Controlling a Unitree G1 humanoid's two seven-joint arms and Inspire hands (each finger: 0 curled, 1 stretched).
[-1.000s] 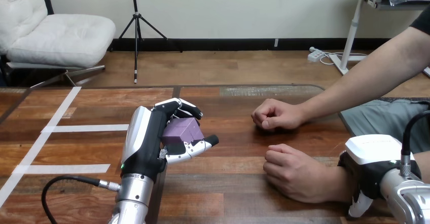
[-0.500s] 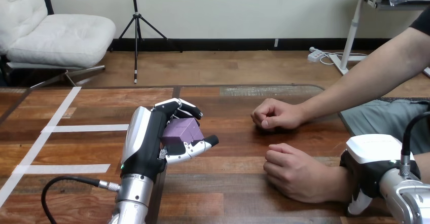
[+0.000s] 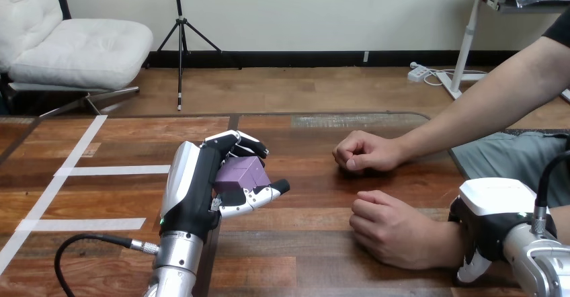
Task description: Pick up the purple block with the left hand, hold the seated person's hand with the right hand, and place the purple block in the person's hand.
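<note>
My left hand (image 3: pixel 191 193) is raised over the middle of the table, palm turned to the right. Its fingers curl over the top of the purple block (image 3: pixel 240 172) and its thumb presses in from below. The person's nearer hand (image 3: pixel 390 231) rests as a loose fist on the wood at the lower right. My right hand (image 3: pixel 494 222) lies against that hand's wrist, covering it from the right. The person's farther hand (image 3: pixel 366 152) is a fist on the table further back. About a hand's width of table separates the block from the nearer fist.
White tape stripes (image 3: pixel 101 170) cross the wooden table (image 3: pixel 309 243) at the left. A black cable (image 3: pixel 87 240) loops beside my left forearm at the bottom left. The table's far edge (image 3: pixel 336 115) runs behind the hands.
My right hand has shifted very slightly at the person's wrist. My left hand, the block and both of the person's fists have stayed put.
</note>
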